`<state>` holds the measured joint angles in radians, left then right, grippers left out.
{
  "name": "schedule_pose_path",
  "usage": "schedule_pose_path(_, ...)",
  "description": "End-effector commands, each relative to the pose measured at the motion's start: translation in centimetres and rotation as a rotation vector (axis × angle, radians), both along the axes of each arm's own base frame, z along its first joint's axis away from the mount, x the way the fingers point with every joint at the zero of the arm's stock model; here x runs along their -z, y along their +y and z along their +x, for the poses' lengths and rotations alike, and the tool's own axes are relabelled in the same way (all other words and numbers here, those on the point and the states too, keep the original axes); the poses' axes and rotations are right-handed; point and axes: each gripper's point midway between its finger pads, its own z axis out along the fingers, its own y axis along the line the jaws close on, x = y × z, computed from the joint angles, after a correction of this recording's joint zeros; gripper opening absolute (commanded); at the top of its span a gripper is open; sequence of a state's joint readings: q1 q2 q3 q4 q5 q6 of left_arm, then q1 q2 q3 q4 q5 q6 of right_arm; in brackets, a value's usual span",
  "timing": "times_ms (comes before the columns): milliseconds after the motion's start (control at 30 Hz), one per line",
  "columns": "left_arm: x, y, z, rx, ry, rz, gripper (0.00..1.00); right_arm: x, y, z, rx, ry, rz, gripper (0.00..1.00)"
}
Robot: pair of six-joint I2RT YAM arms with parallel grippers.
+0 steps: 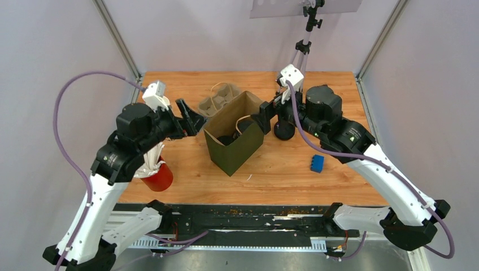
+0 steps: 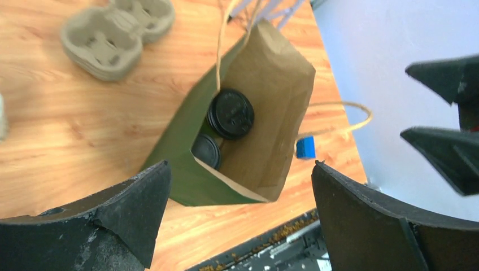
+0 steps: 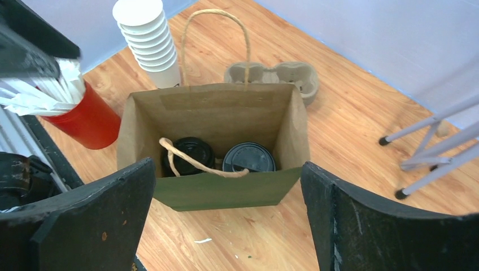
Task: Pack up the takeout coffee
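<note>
A green paper bag [image 1: 234,144] with a brown inside stands open at the middle of the table. The takeout coffee, two cups with black lids [image 3: 192,153] [image 3: 248,158], stands side by side at the bottom of the bag; only the lids show. The left wrist view shows both lids [image 2: 231,113] [image 2: 206,149] down in the bag [image 2: 181,169]. My left gripper [image 1: 192,117] [image 2: 240,169] hovers open just left of the bag, nothing between its fingers. My right gripper [image 1: 264,116] [image 3: 227,166] hangs open just right of the bag [image 3: 220,192], also empty. One twine handle [image 3: 195,161] droops over the lids.
A grey pulp cup carrier [image 1: 217,97] lies behind the bag. A red cup of white sticks [image 1: 159,176] stands front left, with a stack of white cups [image 3: 149,39] near it. A small blue block [image 1: 317,163] lies front right. Tripod legs [image 3: 429,147] stand at the back right.
</note>
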<state>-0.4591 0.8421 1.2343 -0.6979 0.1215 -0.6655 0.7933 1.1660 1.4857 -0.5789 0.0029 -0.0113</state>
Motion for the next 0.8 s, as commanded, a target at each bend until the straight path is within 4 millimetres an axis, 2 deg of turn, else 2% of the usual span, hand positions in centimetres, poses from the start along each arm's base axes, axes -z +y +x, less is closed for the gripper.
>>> schedule_pose_path(0, -1.7, 4.3, 2.3, -0.169, -0.018, 0.253, 1.0, -2.6, -2.6, -0.1, 0.079, -0.076, 0.004, 1.0)
schedule_pose_path(167, -2.9, 9.8, 3.7, -0.416, 0.072, 0.49, 1.0, -4.4, -3.9, -1.0, 0.083, -0.155, 0.036, 1.0)
schedule_pose_path(267, -2.6, 12.2, 3.0, -0.507, 0.141, 0.569, 1.0, -4.9, -5.1, -1.7, 0.104, -0.185, 0.069, 1.0)
schedule_pose_path(400, 0.4, 13.6, 1.1, -0.493, 0.3, 0.61, 1.0, -3.7, -5.2, -2.0, 0.092, -0.176, 0.042, 1.0)
schedule_pose_path(500, 2.8, 14.5, -0.6, -0.521, 0.384, 0.608, 0.96, -2.5, -5.4, -1.7, 0.107, -0.142, -0.006, 1.0)
schedule_pose_path(633, 5.4, 15.8, -2.2, -0.571, 0.431, 0.607, 0.85, -1.4, -6.2, -1.2, 0.149, -0.117, -0.064, 1.0)
schedule_pose_path(767, 7.3, 17.4, -3.3, -0.644, 0.479, 0.577, 0.74, -1.2, -6.2, -1.4, 0.132, -0.139, -0.079, 1.0)
